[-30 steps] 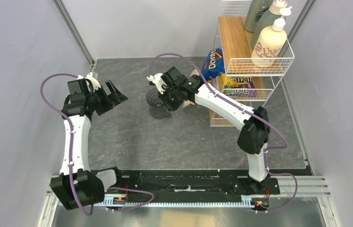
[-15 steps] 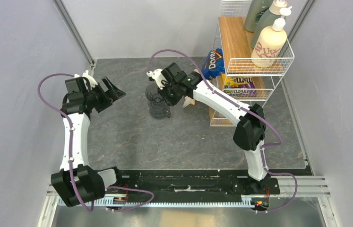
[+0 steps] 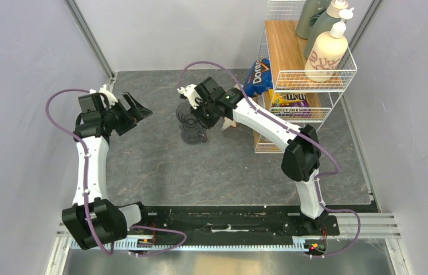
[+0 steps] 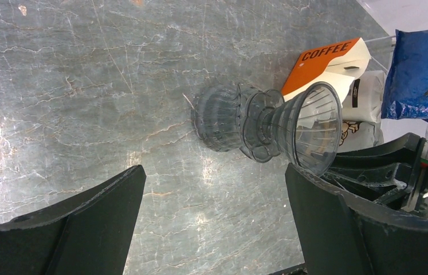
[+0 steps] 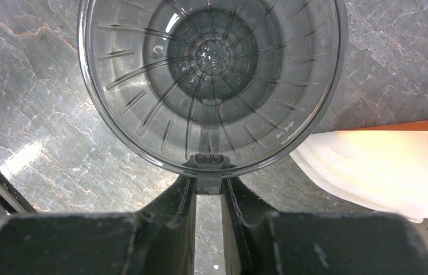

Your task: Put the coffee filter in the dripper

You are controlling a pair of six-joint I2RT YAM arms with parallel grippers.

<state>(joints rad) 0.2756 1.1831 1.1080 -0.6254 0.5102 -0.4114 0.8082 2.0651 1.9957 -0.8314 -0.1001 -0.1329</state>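
The filter [image 5: 372,166] lies at 4 o'clock of the dripper [image 5: 211,86], which could be tipped by the right gripper [image 5: 209,192] pinching its handle. The left gripper [image 4: 214,172] is spread wide, empty.

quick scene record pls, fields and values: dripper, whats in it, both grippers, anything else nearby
dripper: upright on top of the glass jug
contents: nothing inside, ribbed walls bare
right gripper: shut on the dripper's small handle
left gripper: open, holding nothing, off to the side and facing the dripper
filter packet: orange COFFEE label, lying on the table just beyond the jug
chip bag: blue, next to the wire rack
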